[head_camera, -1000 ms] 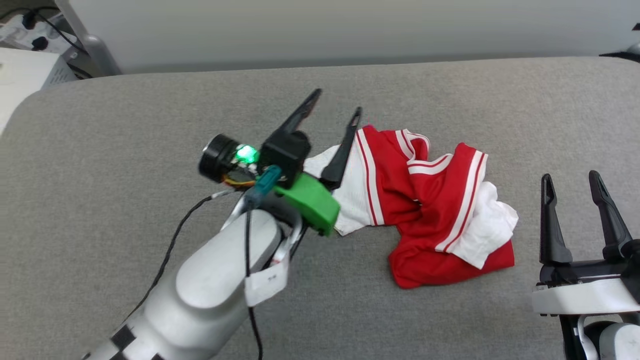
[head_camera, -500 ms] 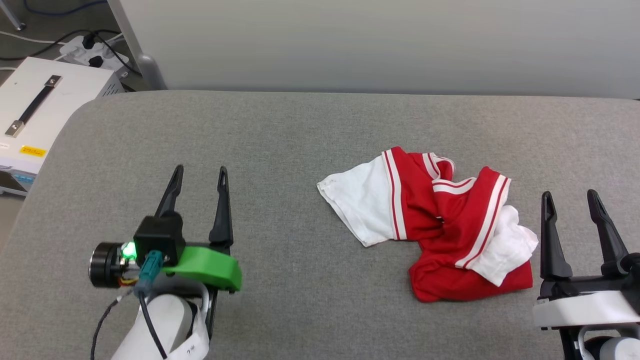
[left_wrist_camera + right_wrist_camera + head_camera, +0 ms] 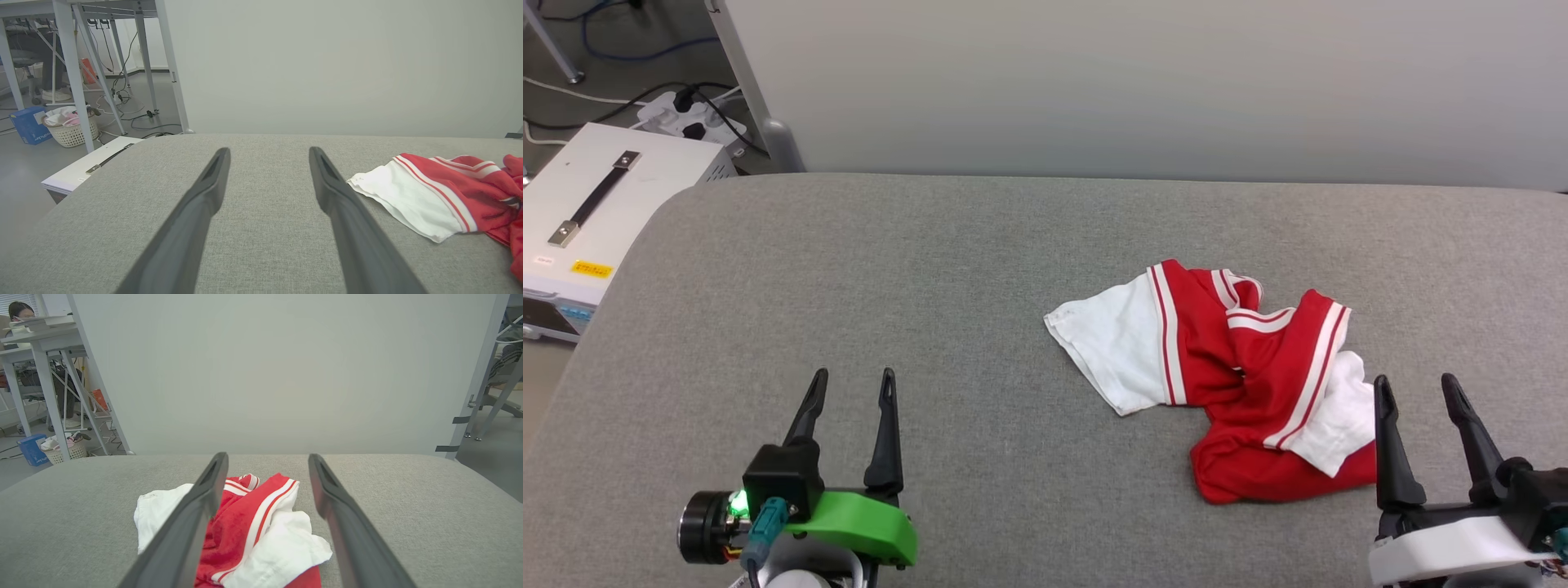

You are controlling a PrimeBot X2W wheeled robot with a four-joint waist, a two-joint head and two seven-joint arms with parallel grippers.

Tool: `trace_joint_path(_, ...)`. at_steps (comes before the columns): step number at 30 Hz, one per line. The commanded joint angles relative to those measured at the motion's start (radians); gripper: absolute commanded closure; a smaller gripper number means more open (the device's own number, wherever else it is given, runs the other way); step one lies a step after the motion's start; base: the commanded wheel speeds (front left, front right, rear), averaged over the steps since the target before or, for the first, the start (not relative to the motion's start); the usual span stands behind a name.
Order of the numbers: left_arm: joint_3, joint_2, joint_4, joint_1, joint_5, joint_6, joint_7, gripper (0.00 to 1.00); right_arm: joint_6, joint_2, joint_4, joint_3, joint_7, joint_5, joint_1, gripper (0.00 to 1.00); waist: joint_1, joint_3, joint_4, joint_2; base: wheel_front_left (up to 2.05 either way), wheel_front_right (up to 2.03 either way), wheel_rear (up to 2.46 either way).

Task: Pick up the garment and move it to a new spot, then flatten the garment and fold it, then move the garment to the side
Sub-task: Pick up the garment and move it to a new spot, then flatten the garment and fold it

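- The crumpled red jersey garment (image 3: 1233,384), with white sleeves and striped trim, lies bunched right of centre in the head view on the grey fabric-covered table (image 3: 890,269).
- My right gripper (image 3: 1414,379), lower right, stands wide and empty just beside the garment's edge.
- My left gripper (image 3: 854,374), lower left, also gapes wide and empty, well apart from it.

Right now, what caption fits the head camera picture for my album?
Crumpled red-and-white jersey shirt on a grey fabric table, open left gripper apart, open right gripper beside it.
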Motion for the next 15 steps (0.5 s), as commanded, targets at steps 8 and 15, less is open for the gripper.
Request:
trace_joint_path(8, 0.065, -0.049, 0.024, 0.052, 0.057, -0.058, -0.006, 0.0, -0.001, -0.001, 0.032, 0.02, -0.005, -0.002, 0.044, 0.0, 0.0, -0.015, 0.006, 0.0, 0.0, 0.0, 0.0)
trace_joint_path(15, 0.1, -0.072, 0.037, 0.067, 0.087, -0.087, -0.006, 0.0, -0.001, -0.001, 0.041, 0.028, -0.005, -0.006, 0.055, 0.0, 0.0, -0.016, 0.007, 0.0, 0.0, 0.0, 0.0)
